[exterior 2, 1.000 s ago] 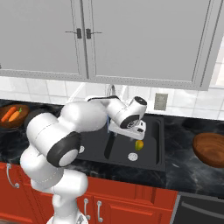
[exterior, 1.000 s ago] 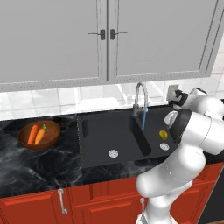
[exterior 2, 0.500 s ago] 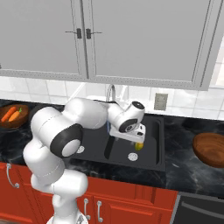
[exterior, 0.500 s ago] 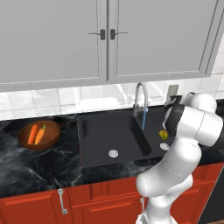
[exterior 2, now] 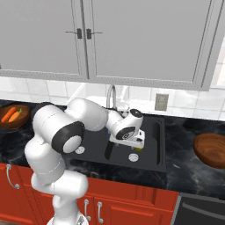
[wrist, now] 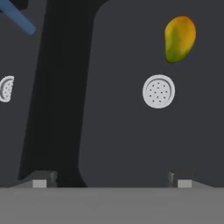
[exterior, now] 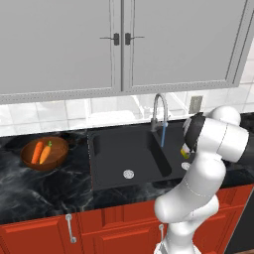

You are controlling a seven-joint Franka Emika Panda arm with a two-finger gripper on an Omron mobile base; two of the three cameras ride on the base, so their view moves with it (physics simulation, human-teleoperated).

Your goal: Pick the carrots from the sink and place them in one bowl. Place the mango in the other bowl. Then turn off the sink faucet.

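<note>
Two orange carrots [exterior: 40,153] lie in the brown wooden bowl [exterior: 29,162] on the counter left of the black sink [exterior: 119,154]. That bowl [exterior 2: 5,125] sits at the far left of the right base view, and the other bowl [exterior 2: 211,150] stands empty at the far right. The yellow-green mango [wrist: 179,38] lies in the right basin past its silver drain [wrist: 159,91]. My gripper [wrist: 111,183] hangs open over that basin, short of the mango, with nothing between its fingers. It is well above the sink [exterior 2: 154,132] floor in the right base view. A blue stream [exterior: 162,139] runs from the faucet [exterior: 158,110].
The divider between the two basins runs left of my gripper, with the left drain [exterior 2: 80,150] beyond it. Grey wall cabinets [exterior: 119,44] hang above the faucet. Black marble counter [exterior 2: 184,134] lies between the sink and the empty bowl.
The hand has sunk lower over the right basin, closer to the mango. The gripper stays open. The carrots, bowls and mango have not moved.
</note>
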